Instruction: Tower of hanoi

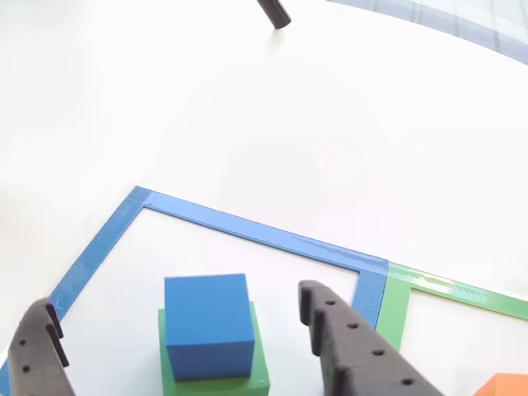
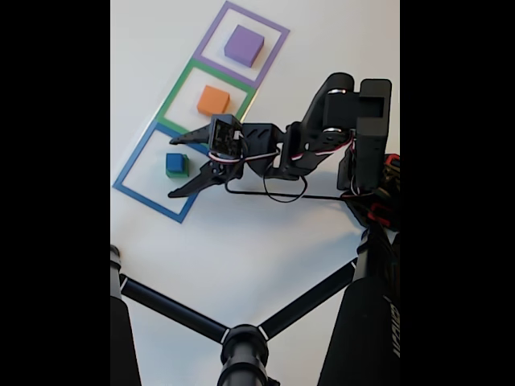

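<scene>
I have the gripper spread wide, its two dark fingers standing either side of the blue cube without touching it. The blue cube sits on top of a flatter green block, and the pair rests inside the blue tape square on the white table. In the fixed view the gripper reaches out from the arm with both jaws splayed around that stack, which lies in the blue-outlined square nearest the table's left edge and lowest of the three squares in the picture. Next up the row, the green tape square holds an orange block, and the purple square near the table's top edge holds a purple block. In the other view a corner of the orange block peeks in at bottom right, beyond the green tape. A black tripod stands across the near edge of the table.
</scene>
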Robot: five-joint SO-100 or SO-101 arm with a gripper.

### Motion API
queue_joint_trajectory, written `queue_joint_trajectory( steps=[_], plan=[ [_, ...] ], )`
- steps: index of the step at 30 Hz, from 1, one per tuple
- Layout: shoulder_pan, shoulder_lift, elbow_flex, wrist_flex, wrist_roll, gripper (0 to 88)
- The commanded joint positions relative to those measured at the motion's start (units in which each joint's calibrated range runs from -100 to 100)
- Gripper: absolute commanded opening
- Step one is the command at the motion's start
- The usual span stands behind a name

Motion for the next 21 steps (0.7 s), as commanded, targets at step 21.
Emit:
queue_joint_trajectory(
  steps=[21],
  plan=[
    [-2.7, 1.1, -1.1, -1.4, 0.0, 18.5]
  ],
)
